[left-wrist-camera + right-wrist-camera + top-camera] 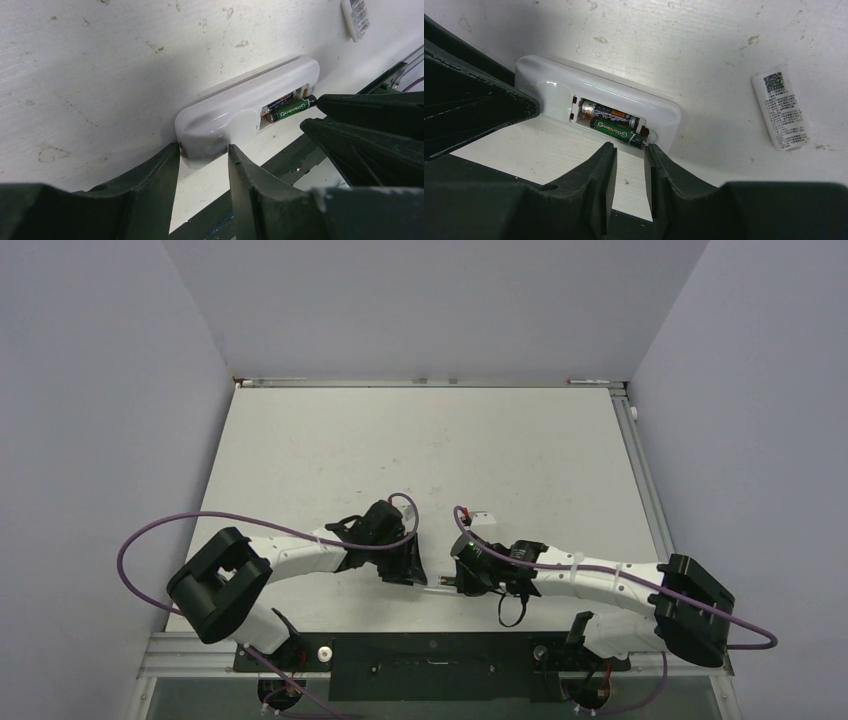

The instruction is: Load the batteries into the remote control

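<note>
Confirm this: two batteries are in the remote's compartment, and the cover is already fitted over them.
Wrong on the cover. It is not fitted: the white labelled cover lies on the table, apart from the remote control, as the right wrist view shows. The two batteries are indeed in the remote, uncovered.

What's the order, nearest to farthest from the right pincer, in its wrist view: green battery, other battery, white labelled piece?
1. Green battery, in the recess of the remote control, just ahead of the right pincer.
2. Other battery, just behind it in the recess.
3. White labelled piece, far right on the table.
</note>
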You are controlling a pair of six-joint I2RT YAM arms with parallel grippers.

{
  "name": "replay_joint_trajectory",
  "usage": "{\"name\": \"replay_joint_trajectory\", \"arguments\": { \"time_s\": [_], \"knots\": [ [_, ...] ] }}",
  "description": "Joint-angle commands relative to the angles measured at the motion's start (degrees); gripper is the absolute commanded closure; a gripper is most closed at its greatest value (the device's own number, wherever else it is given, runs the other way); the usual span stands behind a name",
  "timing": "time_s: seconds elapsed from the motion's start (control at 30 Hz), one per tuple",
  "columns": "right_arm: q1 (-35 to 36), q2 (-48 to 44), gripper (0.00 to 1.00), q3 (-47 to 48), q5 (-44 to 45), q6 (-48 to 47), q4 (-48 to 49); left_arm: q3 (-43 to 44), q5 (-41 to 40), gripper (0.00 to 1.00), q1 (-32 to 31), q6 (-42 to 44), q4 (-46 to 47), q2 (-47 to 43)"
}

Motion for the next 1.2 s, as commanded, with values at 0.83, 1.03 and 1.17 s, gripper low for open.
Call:
{"name": "replay_joint_trajectory", "arguments": {
  "time_s": [0.83,1.03,1.17],
  "knots": [
    [1.66,4.69,0.81,4.18,3.93,-0.67,-2.01,-0.85,0.03,0.65,-1.42,-1.91,2.72,-0.91],
    [3.19,6.98,0.81,5.38,5.52,-0.74,-3.94,-0.92,0.13,0.65,-1.34,-2.0,2.76,-0.97],
    [4.5,8.97,0.81,7.05,7.46,-0.89,-6.08,-1.0,0.11,0.65,-1.39,-1.96,2.77,-0.99]
  ]
}}
